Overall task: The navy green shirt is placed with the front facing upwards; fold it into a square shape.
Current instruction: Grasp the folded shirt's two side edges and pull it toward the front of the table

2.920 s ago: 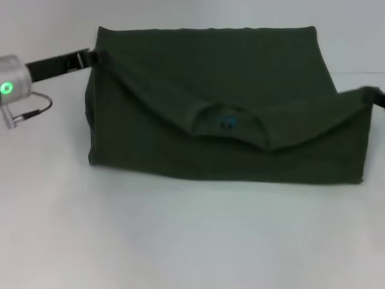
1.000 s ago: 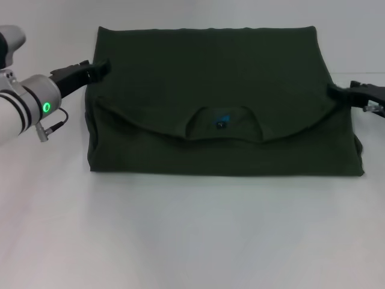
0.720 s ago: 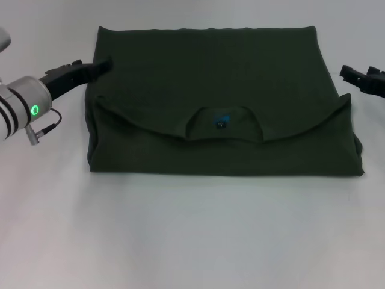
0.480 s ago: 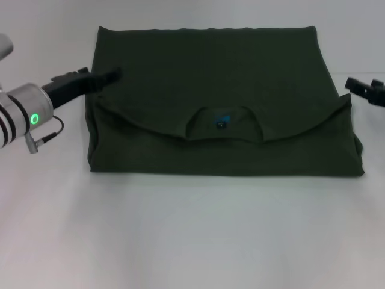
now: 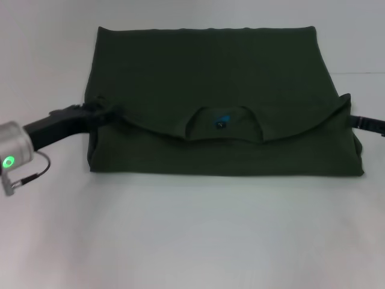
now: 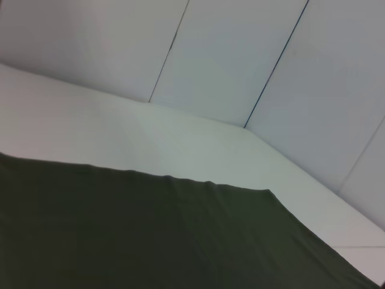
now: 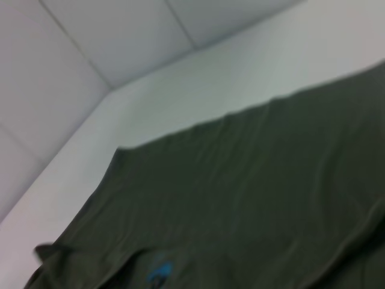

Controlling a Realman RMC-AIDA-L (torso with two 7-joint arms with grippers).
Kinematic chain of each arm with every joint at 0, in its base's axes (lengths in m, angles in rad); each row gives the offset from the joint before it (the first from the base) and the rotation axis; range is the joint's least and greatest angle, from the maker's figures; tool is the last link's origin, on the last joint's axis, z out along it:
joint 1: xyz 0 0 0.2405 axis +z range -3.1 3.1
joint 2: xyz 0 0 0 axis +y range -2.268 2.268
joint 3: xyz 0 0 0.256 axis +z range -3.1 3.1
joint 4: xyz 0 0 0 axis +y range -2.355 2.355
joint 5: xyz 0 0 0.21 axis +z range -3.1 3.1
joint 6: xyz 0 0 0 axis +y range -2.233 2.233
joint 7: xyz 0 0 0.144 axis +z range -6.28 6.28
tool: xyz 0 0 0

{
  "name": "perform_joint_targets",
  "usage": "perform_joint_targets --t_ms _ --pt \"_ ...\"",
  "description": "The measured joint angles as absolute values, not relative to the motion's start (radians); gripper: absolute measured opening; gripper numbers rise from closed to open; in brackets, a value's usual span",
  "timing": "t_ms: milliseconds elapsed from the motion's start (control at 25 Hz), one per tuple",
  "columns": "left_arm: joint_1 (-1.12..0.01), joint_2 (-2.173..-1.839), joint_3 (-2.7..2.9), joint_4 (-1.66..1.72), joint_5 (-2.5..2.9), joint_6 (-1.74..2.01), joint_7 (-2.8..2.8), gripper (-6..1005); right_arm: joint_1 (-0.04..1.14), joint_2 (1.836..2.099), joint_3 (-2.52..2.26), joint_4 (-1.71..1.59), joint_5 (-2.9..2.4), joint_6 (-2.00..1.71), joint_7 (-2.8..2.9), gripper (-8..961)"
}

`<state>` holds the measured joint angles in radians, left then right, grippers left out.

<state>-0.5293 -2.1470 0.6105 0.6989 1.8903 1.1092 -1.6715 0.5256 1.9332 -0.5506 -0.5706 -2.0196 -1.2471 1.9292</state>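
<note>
The navy green shirt [image 5: 210, 78] lies on the white table, folded into a wide rectangle. Its top part is folded down toward me, so the round collar [image 5: 224, 123] with the blue label shows on top. The chest letters are hidden. My left gripper [image 5: 99, 114] is low at the shirt's left edge, at the left corner of the folded flap. My right gripper [image 5: 364, 124] is at the shirt's right edge, by the right flap corner. The shirt is also in the left wrist view [image 6: 150, 241] and the right wrist view [image 7: 240, 198], where the label [image 7: 159, 271] shows.
The white table [image 5: 192, 235] stretches wide in front of the shirt. White wall panels [image 6: 240, 54] stand behind the table's far edge.
The lifted flap has been laid flat on the shirt. Both grippers had drawn away from its sides, then moved toward me and in, to the flap corners at the left and right edges.
</note>
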Motion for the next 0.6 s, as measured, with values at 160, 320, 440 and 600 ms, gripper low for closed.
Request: perform_joint_targets --t_ms 160,320,440,600 --pt "-0.481 -2.155 0.614 0.732 1.920 1.130 -1.661 889 0.529 1.918 -0.554 -0.570 -2.061 -1.316 1.979 745" --pt "-0.445 -2.162 0.614 0.756 1.996 1.134 -1.652 890 0.533 1.925 -0.551 -0.566 -2.065 -1.317 1.988 743" --pt "-0.435 -2.165 0.615 0.751 2.048 1.121 -1.637 889 0.533 1.935 -0.548 -0.566 -2.065 -1.293 1.988 741" --pt "-0.438 -2.166 0.620 0.747 2.087 1.088 -1.634 889 0.535 1.940 -0.546 -0.563 -2.060 -1.265 1.990 740"
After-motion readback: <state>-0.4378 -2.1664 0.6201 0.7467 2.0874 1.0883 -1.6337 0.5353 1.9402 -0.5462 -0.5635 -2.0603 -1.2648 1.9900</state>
